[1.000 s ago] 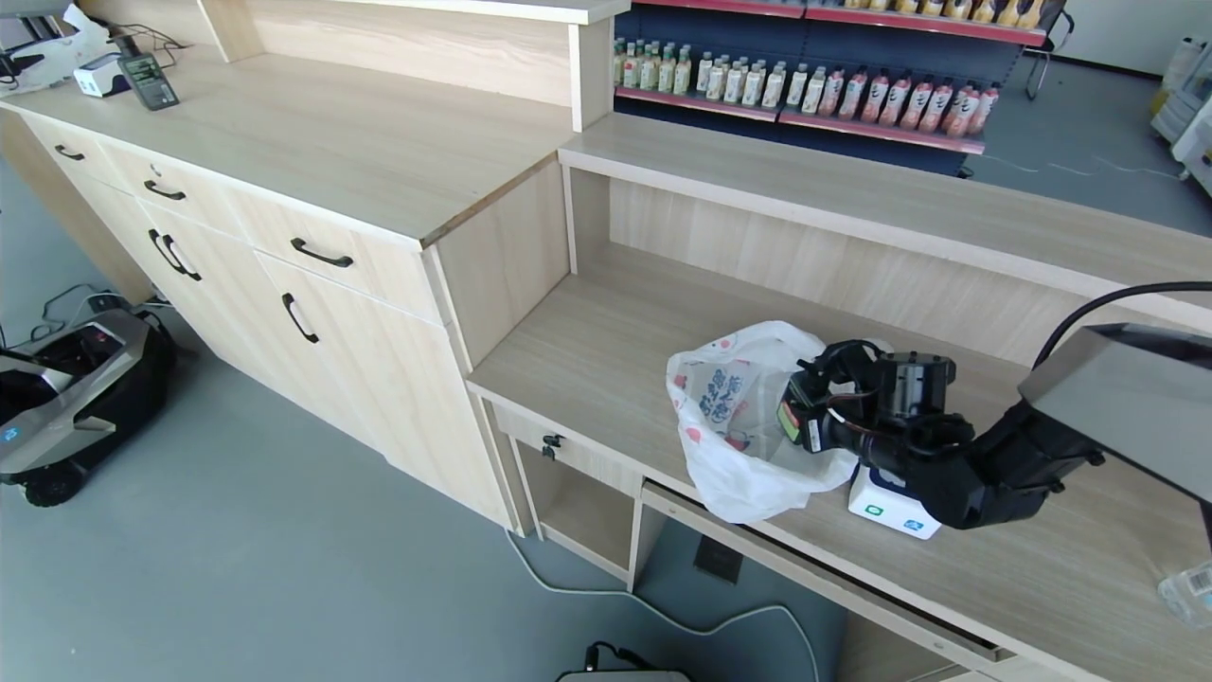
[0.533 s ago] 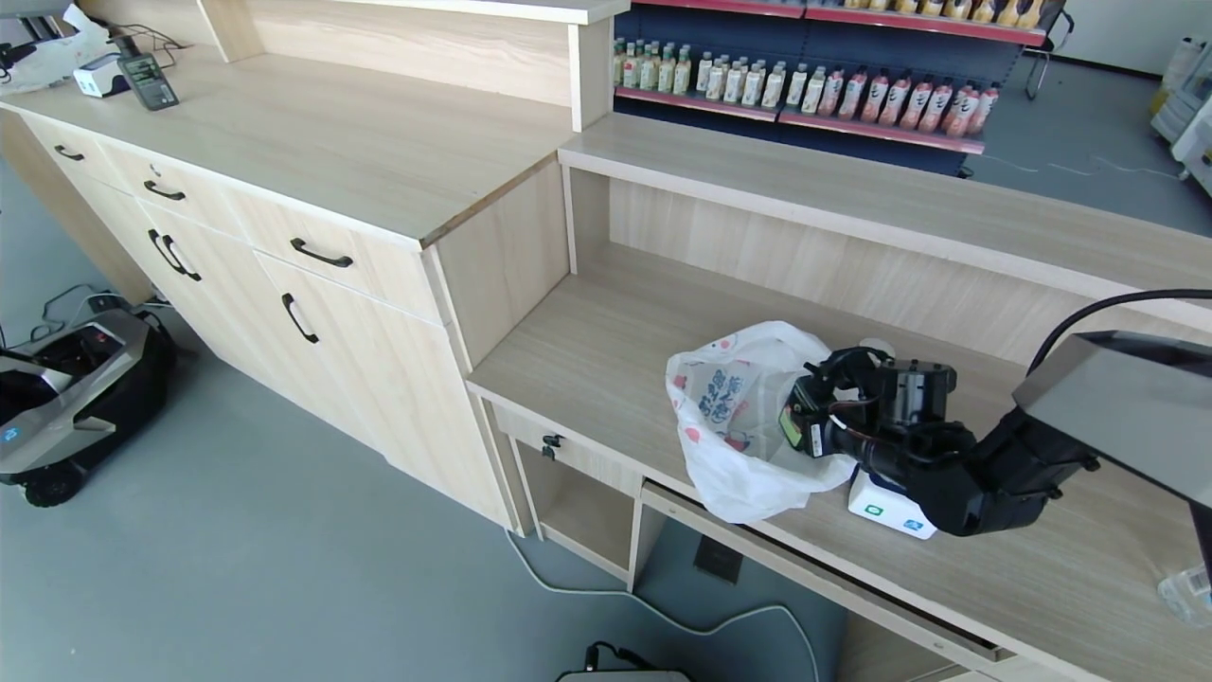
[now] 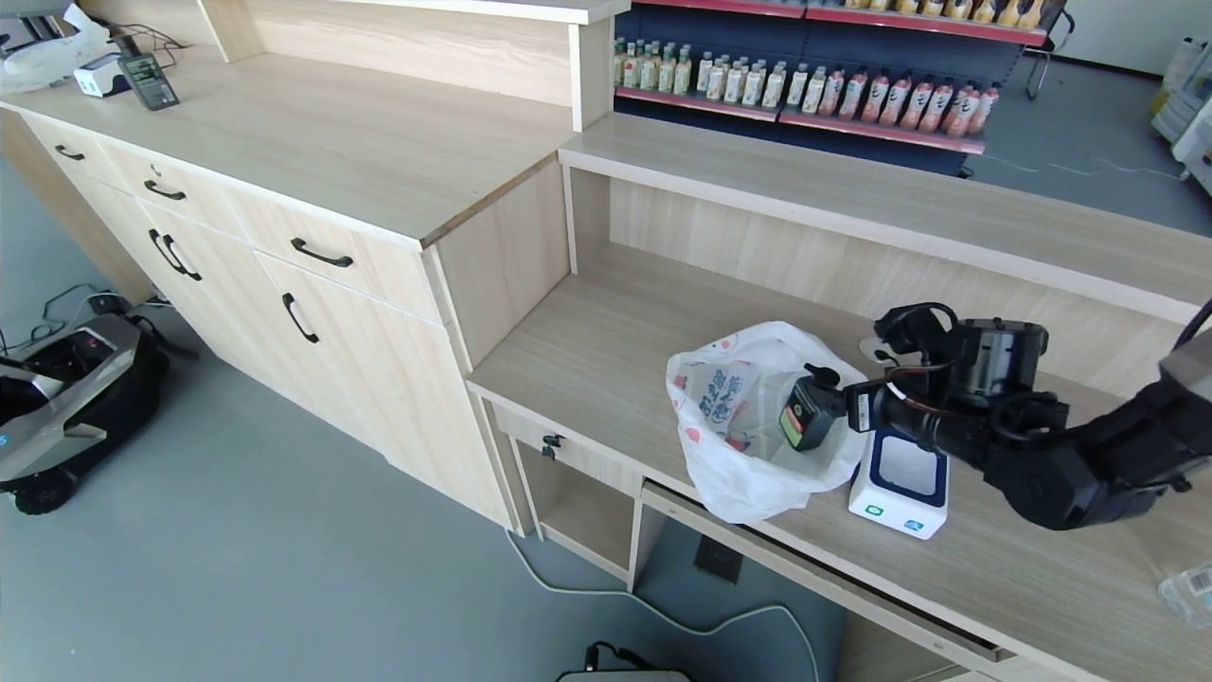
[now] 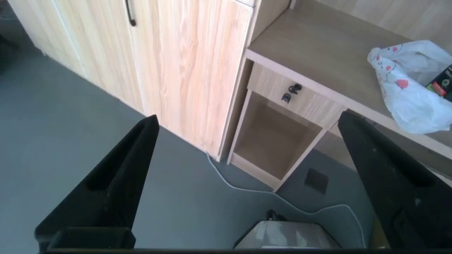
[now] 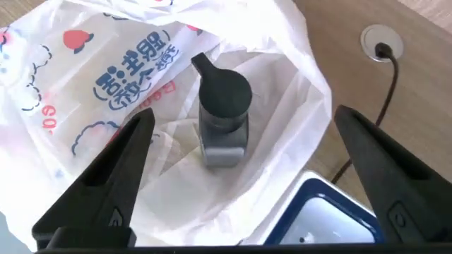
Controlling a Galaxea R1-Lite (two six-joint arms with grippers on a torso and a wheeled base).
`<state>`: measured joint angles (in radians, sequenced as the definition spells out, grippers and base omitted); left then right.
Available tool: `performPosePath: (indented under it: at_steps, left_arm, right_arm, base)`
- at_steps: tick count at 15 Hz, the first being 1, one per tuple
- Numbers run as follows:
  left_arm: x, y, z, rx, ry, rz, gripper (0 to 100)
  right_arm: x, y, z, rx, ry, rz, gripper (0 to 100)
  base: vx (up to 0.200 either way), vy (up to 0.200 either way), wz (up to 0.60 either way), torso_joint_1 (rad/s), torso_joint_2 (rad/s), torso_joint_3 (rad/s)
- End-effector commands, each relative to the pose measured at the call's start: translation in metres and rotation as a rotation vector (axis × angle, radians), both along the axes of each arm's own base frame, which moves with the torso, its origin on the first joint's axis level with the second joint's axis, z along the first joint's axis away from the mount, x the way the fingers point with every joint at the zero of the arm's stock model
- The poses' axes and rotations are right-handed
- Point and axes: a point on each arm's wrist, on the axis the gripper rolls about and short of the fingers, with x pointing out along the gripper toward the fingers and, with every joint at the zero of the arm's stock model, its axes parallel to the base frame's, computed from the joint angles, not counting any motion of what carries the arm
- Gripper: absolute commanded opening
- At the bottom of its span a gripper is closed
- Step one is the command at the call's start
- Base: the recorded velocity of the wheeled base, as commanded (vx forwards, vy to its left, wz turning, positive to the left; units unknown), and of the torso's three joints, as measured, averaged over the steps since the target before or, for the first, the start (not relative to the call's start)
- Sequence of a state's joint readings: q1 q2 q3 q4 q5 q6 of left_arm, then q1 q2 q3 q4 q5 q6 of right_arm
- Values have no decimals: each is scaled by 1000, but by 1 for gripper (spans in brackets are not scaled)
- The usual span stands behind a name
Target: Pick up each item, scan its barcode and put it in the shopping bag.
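"Head view, largest first: what holds what?"

"The light wooden counter (image 3: 606, 350) carries a white shopping bag (image 3: 729, 464). Its mouth is open just under the right gripper (image 3: 807, 403). In the right wrist view, a grey bottle with a dark spouted cap (image 5: 222, 120) stands inside the bag. It is below and between the spread fingers (image 5: 106, 183), and neither finger touches it. That gripper is released and grasps nothing."

"What sits close, and what crowds it?"

"A white scanner box with a blue top (image 3: 900, 483) lies beneath the gripper's wrist, right against the bag's side. Behind the wrist a round cable grommet (image 3: 876, 349) is set in the counter, with a black cable (image 5: 367, 123) running from it. A raised back ledge (image 3: 852, 189) runs beyond the arm. Back along the arm, well apart from the gripper, a clear bottle (image 3: 1188, 589) stands on the counter."

"Edges and free room?"

"The bag's lower bulge reaches the counter's front edge. Bare counter stretches past the bag, away from the fingertips, up to a tall cabinet side (image 3: 502, 256). The left gripper (image 4: 248, 118) is also released, with its fingers wide, and hangs over grey floor (image 4: 141, 176). Ahead of it is an open cubby (image 4: 272, 141) under the counter."
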<state>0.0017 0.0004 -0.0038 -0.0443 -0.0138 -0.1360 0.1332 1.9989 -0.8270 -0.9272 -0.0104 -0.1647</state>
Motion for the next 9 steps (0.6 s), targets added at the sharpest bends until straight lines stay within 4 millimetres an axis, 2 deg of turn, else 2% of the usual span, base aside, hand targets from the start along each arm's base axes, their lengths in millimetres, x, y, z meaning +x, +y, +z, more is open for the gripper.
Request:
performPosePath:
  at_steps: [1, 2, 4, 7, 8, 9]
  left_arm:
    - [0, 0, 0, -1, 0, 0, 100]
    - [0, 0, 0, -1, -1, 0, 100]
    - [0, 0, 0, -1, -1, 0, 100]
    - [0, 0, 0, 1, -1, 0, 100]
    - [0, 0, 0, -1, 0, 0, 100]
    - [0, 0, 0, -1, 0, 0, 100]
  right_arm:
    - [-94, -38, 60, -50, -48, -83, 100]
    - [-137, -81, 64, -205, 33, -224, 100]
    - [-167, -110, 69, -226, 104, -379, 100]
    - [-201, -131, 71, -237, 200, -607, 100]
    - [-204, -135, 68, -243, 233, -676, 100]
    - [-205, -138, 67, -243, 241, -716, 100]
  base:
    - [0, 0, 0, 0, 0, 0]
    - [0, 0, -600, 2, 2, 7]
    - [0, 0, -600, 0, 5, 2]
    - [0, 0, -600, 7, -1, 5]
    - [0, 0, -600, 2, -2, 7]
    - [0, 0, 0, 0, 0, 0]
